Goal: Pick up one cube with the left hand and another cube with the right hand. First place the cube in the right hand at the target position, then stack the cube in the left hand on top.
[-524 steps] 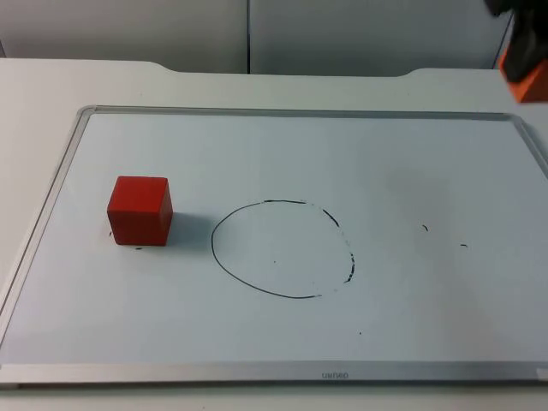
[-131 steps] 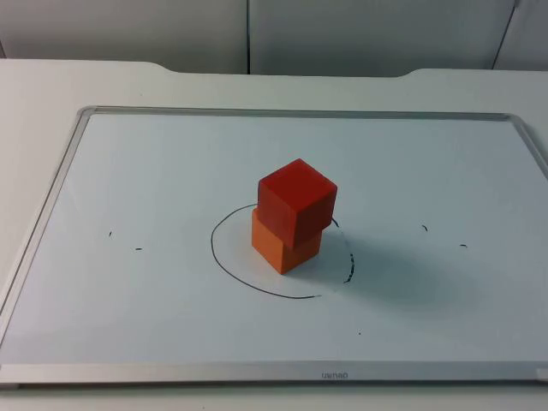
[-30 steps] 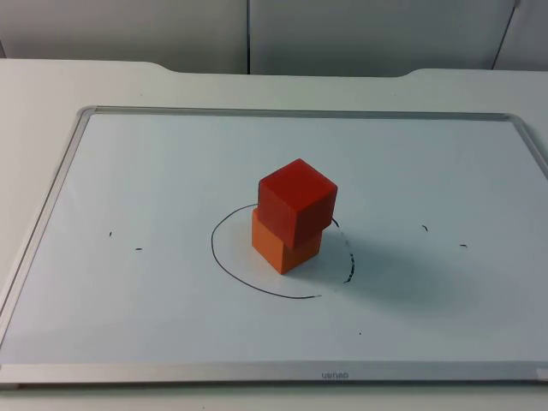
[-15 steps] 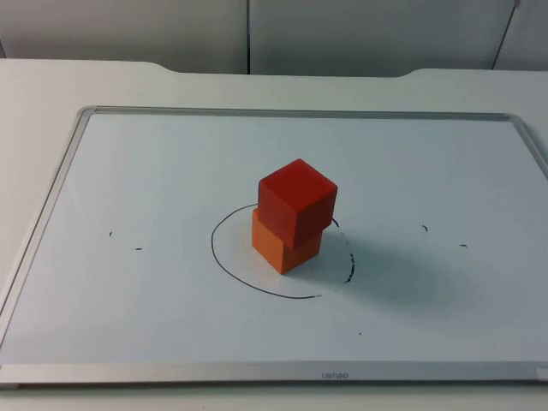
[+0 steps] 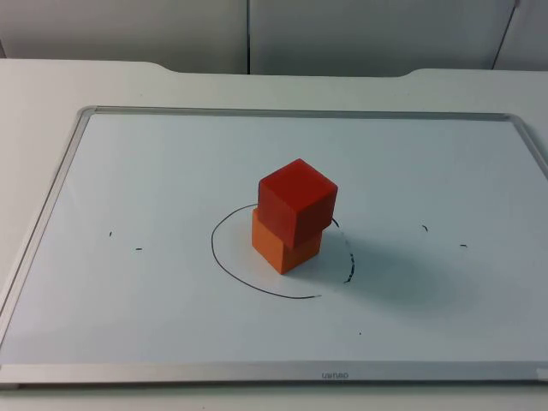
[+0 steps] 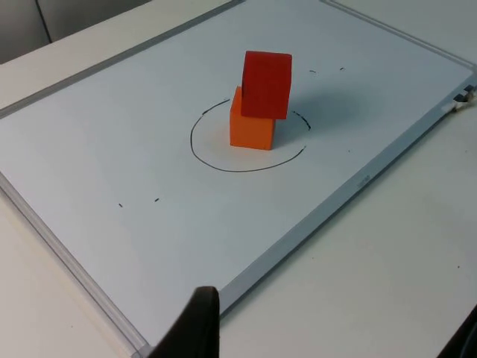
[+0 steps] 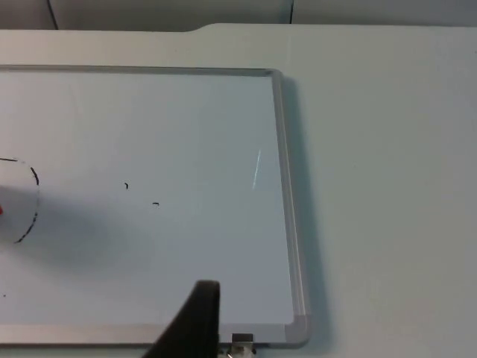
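Observation:
A red cube [image 5: 296,200] sits on an orange cube [image 5: 283,247], turned a little against it. The stack stands inside the black drawn circle [image 5: 248,282] on the whiteboard [image 5: 171,154]. In the left wrist view the red cube [image 6: 266,83] rests on the orange cube [image 6: 250,130], with nothing touching them. My left gripper [image 6: 328,339] is open, drawn back beyond the board's near frame, with its black fingertips [image 6: 197,324] wide apart. My right gripper [image 7: 328,347] waits open by the board's corner [image 7: 298,328], one fingertip [image 7: 195,321] showing, nothing held.
The whiteboard's metal frame [image 5: 282,112] rings the work area, and white table [image 5: 86,81] lies around it up to the grey partition wall [image 5: 360,34]. Small black pen marks [image 5: 137,249] dot the board on either side of the circle.
Long ago the red cube stood alone at the left of the board, with the orange cube held at the upper right. Over the last seconds nothing has moved.

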`<action>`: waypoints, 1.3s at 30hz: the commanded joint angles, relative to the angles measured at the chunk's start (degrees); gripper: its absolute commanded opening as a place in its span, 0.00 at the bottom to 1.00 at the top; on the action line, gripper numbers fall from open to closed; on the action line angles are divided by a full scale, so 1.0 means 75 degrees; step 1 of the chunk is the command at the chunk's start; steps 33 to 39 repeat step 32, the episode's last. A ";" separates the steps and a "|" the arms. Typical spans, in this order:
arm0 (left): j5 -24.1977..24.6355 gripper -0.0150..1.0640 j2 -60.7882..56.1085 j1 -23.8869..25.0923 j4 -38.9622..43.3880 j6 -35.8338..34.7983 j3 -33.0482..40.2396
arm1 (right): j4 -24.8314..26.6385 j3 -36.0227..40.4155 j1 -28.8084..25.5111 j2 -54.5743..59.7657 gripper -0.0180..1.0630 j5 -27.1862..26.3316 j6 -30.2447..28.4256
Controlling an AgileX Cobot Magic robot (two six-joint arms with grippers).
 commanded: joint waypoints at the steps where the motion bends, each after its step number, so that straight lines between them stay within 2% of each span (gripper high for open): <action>1: -0.0084 0.99 -0.0033 0.0381 -0.0067 -0.0048 0.0021 | 0.0050 0.0056 -0.0038 -0.0031 0.99 -0.0022 -0.0053; 2: -0.0084 0.99 -0.0033 0.0381 -0.0067 -0.0048 0.0021 | 0.0050 0.0056 -0.0038 -0.0031 0.99 -0.0022 -0.0053; 6: -0.0084 0.99 -0.0033 0.1499 -0.0067 -0.0048 0.0021 | 0.0050 0.0056 -0.0038 -0.0031 0.99 -0.0022 -0.0053; 8: -0.0084 0.99 -0.0033 0.1720 -0.0067 -0.0048 0.0021 | 0.0050 0.0056 -0.0038 -0.0031 0.99 -0.0022 -0.0053; 12: -0.0084 0.99 -0.0033 0.2642 -0.0067 -0.0048 0.0021 | 0.0050 0.0056 -0.0038 -0.0031 0.99 -0.0022 -0.0053; 21: -0.0084 0.99 -0.0033 0.3737 -0.0067 -0.0048 0.0021 | 0.0050 0.0056 -0.0038 -0.0031 0.99 -0.0022 -0.0053; 25: -0.0084 0.99 -0.0033 0.4475 -0.0067 -0.0048 0.0021 | 0.0050 0.0056 -0.0038 -0.0031 0.99 -0.0022 -0.0053; 32: -0.0084 0.99 -0.0033 0.5109 -0.0067 -0.0048 0.0021 | 0.0050 0.0056 -0.0038 -0.0031 0.99 -0.0022 -0.0053; 39: -0.0084 0.99 -0.0033 0.5109 -0.0067 -0.0048 0.0021 | 0.0050 0.0056 -0.0038 -0.0031 0.99 -0.0022 -0.0053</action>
